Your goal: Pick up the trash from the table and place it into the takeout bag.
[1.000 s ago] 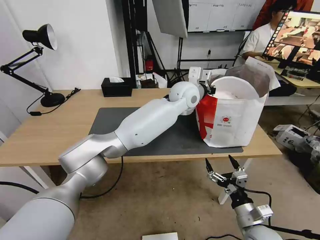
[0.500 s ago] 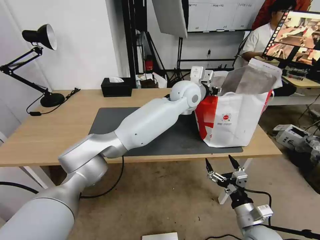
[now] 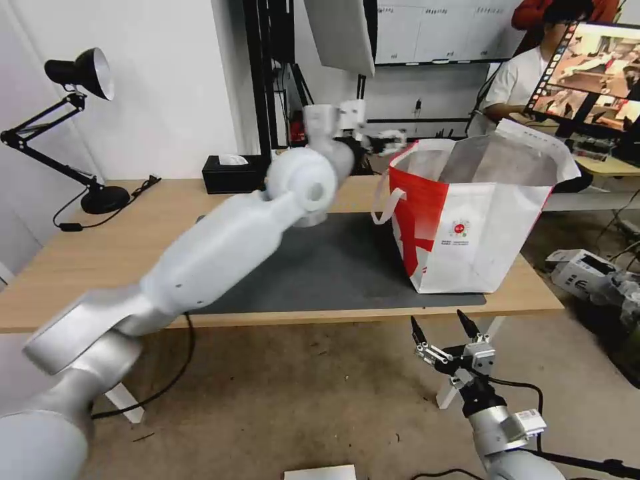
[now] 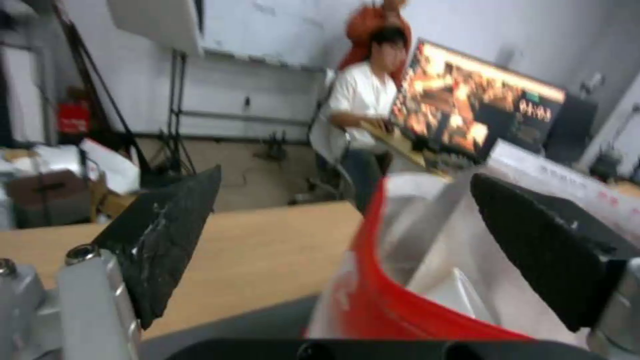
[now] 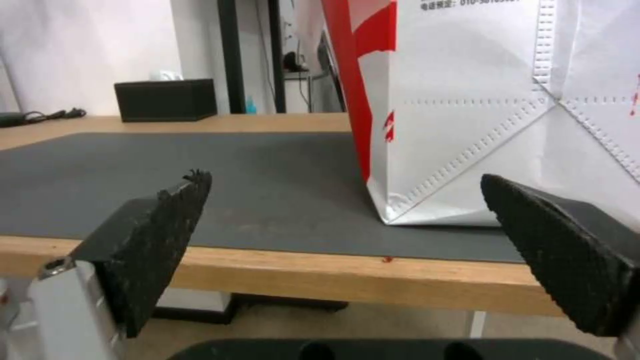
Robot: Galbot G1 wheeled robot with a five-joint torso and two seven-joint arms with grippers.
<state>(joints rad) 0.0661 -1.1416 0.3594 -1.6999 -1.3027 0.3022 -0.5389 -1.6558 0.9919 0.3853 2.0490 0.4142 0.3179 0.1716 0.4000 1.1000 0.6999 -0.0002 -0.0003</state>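
A: Head view, where's the bag [image 3: 480, 233] at?
B: Upright on the mat's [image 3: 333, 267] right end, near the table's [image 3: 87, 267] right front corner, mouth wide open.
A: Grippers?
B: Left gripper [image 4: 347, 225] is up beside the bag's red rim, jaws apart, nothing in them. Right gripper [image 3: 443, 330] is in front of the table's front edge, also spread, empty.
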